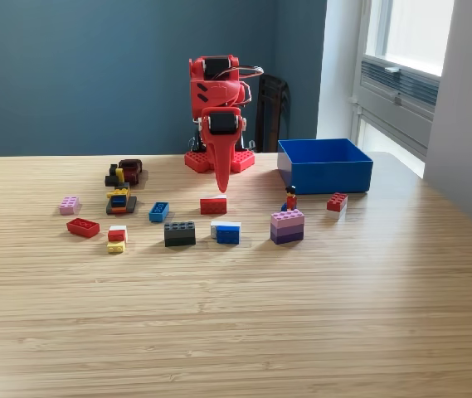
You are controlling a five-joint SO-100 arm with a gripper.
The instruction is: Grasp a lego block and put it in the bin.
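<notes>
The claw (221,187), seemingly empty, is hanging over the red lego block (213,205): light, rigid, best pinched across its smooth sides.

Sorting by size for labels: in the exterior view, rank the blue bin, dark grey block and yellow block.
1. Blue bin
2. Dark grey block
3. Yellow block

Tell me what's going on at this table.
A red robot arm at the far side of a wooden table has its gripper pointed down just above a red lego block; whether its jaws are open cannot be told. Other blocks lie scattered across the table, including a pink and purple stack and a dark grey block. The blue bin sits on the exterior view's right; no blocks are visible inside.
</notes>
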